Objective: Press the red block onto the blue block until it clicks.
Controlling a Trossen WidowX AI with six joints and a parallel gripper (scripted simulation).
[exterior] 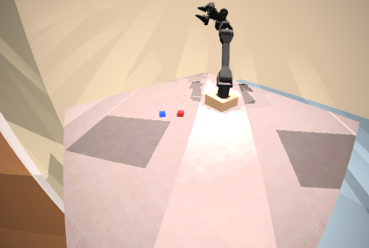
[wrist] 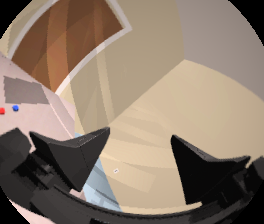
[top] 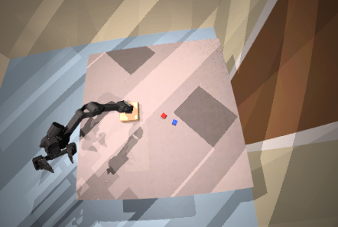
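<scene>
Fingers of my gripper point(top: 62, 162) point(exterior: 199, 13) point(wrist: 140, 135) spread wide and unloaded, high off the table point(top: 160, 164) point(exterior: 221, 171) point(wrist: 38, 112); red block point(top: 164, 115) point(exterior: 180, 113) point(wrist: 1, 111) lies well apart, below, toward wrist view's left edge.

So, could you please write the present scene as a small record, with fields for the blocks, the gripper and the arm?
red block: on the table top, apart from the blue block
blue block: on the table top, nothing stacked on it
gripper: open, raised high, away from both blocks
arm base: light wooden-coloured block under the arm
task state: blocks not joined
</scene>
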